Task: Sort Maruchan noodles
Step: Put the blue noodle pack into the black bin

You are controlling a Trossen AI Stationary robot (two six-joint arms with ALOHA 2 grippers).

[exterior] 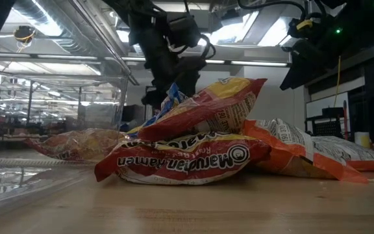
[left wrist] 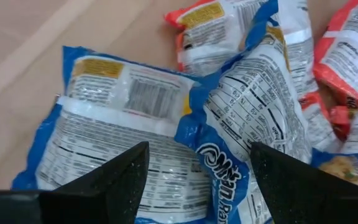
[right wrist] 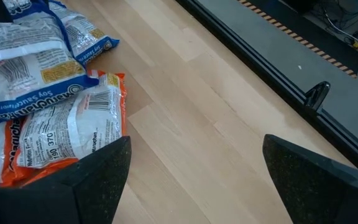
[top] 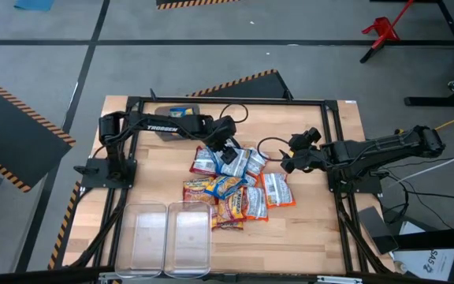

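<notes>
A pale wooden worktop point(top: 306, 229) framed by black rails sits on a grey floor marked with striped tape. Nearest the front edge, toward the left corner, two clear plastic bins point(top: 172, 237) stand side by side, touching.

Behind them, about mid-worktop, lies the pile of noodle packets point(top: 235, 185) — overlapping and crumpled, some face down. The red-and-yellow packets point(top: 228, 209) are at the front of the heap; from table height one of them point(exterior: 180, 159) lies flat with its brand name upside down and another point(exterior: 206, 107) is propped tilted on top of it. An orange-and-white packet point(top: 277, 189) lies at the right side of the pile, its back label up in the right wrist view point(right wrist: 61, 140). The blue packets point(top: 231, 164) make up the far side of the heap.

The left gripper point(top: 227, 151) hangs right over those blue packets, its fingers point(left wrist: 114, 177) spread wide with nothing between them; the left wrist view shows two blue packets point(left wrist: 135, 124) just below, printed backs up, one overlapping the other. I cannot tell whether the fingertips touch the wrapping.

The right gripper point(top: 288, 162) is just beside the pile's right edge, above bare wood — its fingers point(right wrist: 101, 171) are also wide apart and empty.

Farthest back, near the rear left of the worktop, a grey tray point(top: 178, 122) holds a blue-and-yellow packet point(top: 181, 111), well apart from the pile.
</notes>
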